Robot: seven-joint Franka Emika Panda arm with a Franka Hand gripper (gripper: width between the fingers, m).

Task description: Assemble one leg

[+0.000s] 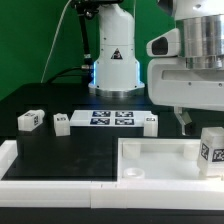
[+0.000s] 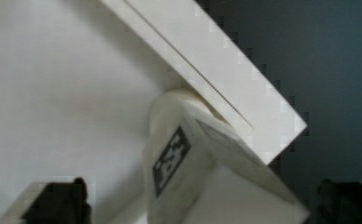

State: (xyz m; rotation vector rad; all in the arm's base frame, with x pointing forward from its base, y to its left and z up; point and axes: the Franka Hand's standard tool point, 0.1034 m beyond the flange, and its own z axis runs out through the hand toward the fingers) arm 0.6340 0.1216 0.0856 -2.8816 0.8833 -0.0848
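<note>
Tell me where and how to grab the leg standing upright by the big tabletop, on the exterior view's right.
Probably by its upper half, coming from straight above. The leg stands upright with its top free, while the rim of the tabletop crowds its lower part. Close on two opposite sides; the open gripper looks wide enough to straddle it.

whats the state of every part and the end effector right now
end effector: open, gripping nothing
leg at the tabletop: standing, not gripped
tabletop: flat on the table
other legs: loose on the table, apart from the tabletop
</note>
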